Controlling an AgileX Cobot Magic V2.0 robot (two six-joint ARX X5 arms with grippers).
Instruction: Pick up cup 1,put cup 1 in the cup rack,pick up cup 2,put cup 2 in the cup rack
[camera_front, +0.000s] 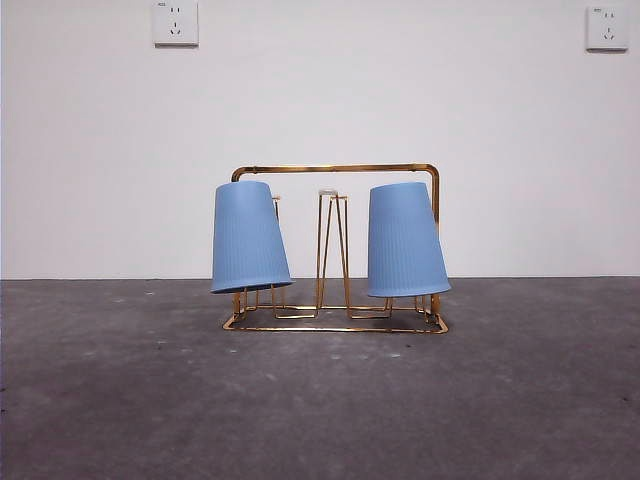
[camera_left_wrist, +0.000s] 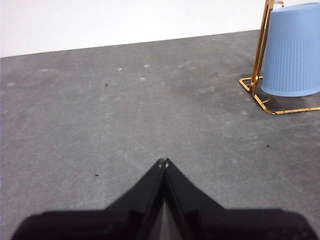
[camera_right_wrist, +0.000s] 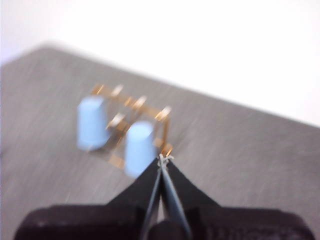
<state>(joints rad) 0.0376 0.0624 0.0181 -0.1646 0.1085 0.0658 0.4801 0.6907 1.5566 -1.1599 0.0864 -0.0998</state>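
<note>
I see both blue cups (camera_front: 249, 237) (camera_front: 405, 240) hung upside-down on the cup rack (camera_front: 335, 169), left gripper (camera_left_wrist: 163, 163) and right gripper (camera_right_wrist: 163, 159) clenched empty, nothing left.

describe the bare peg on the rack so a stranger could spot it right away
Find the gold wire cup rack standing on the grey table. Between its two upside-down blue cups rises a thin hairpin peg, the central one with no cup on it.
</note>
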